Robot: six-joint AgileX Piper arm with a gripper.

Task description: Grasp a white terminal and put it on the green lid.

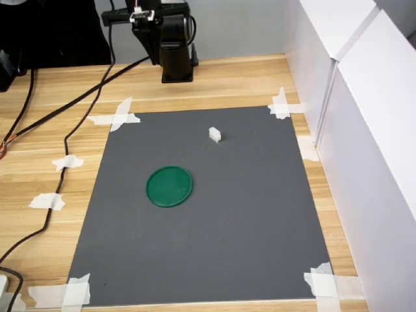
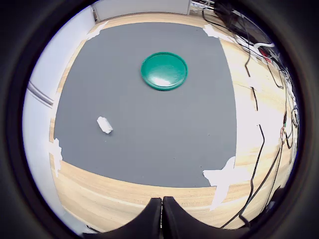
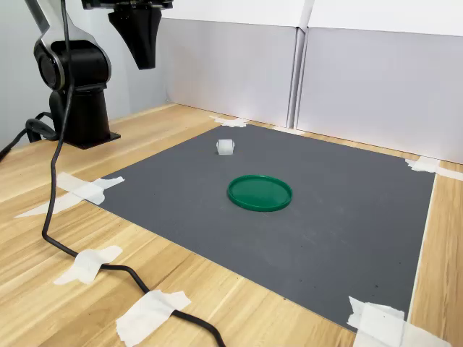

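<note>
The white terminal (image 1: 214, 134) (image 2: 104, 125) (image 3: 225, 147) lies on the dark grey mat (image 1: 260, 214), apart from the green lid (image 1: 169, 186) (image 2: 164, 70) (image 3: 260, 193), which rests flat near the mat's middle. My gripper (image 3: 144, 65) (image 2: 162, 206) hangs high over the wooden table near the arm's base, well away from both things. In the wrist view its two black fingers (image 2: 149, 219) press together with nothing between them.
White panel walls (image 1: 364, 110) (image 3: 347, 79) border the table on the first exterior view's right. White tape scraps (image 1: 116, 117) hold the mat's corners. Black cables (image 1: 62, 175) (image 3: 65, 246) trail over the wood on the first exterior view's left. The arm's base (image 1: 175, 62) stands behind the mat.
</note>
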